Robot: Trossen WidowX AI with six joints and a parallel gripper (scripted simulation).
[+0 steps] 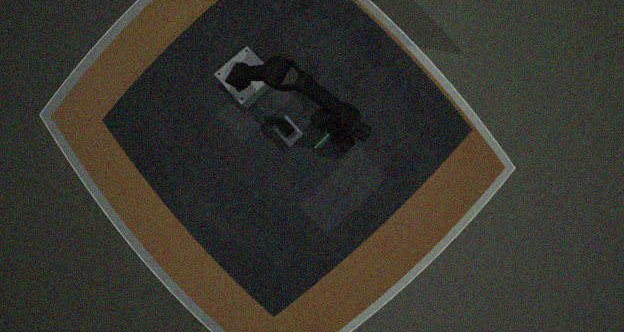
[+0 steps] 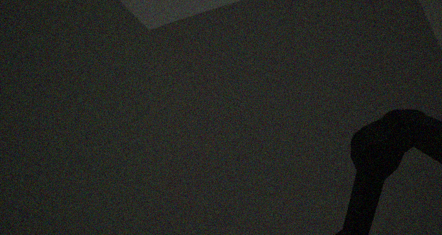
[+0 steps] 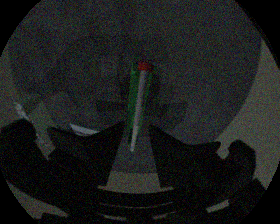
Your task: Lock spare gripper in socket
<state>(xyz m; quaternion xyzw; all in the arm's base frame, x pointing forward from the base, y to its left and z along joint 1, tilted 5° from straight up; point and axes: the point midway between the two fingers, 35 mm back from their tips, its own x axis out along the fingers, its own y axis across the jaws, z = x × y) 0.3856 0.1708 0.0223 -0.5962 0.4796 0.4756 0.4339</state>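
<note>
A thin pale rod with a red end (image 3: 139,102), apparently the lock pin, lies along a green strip (image 3: 133,90) (image 1: 324,139). My gripper (image 3: 137,129) is partly open, with nothing held between its fingertips. In the wrist view it is over the near end of the rod, and the rod's pale tip shows between the fingers. In the top view the arm covers the fingers. A small pale frame (image 1: 296,140) with a dark block (image 1: 285,127) inside it stands left of the strip. I cannot tell which part is the socket or the spare gripper.
The arm's pale base plate (image 1: 247,55) is at the upper left of the dark mat, which has an orange border (image 1: 165,225). A pale piece (image 3: 84,130) shows beside the left finger in the wrist view. The exterior view shows only part of the arm (image 2: 379,145) against walls.
</note>
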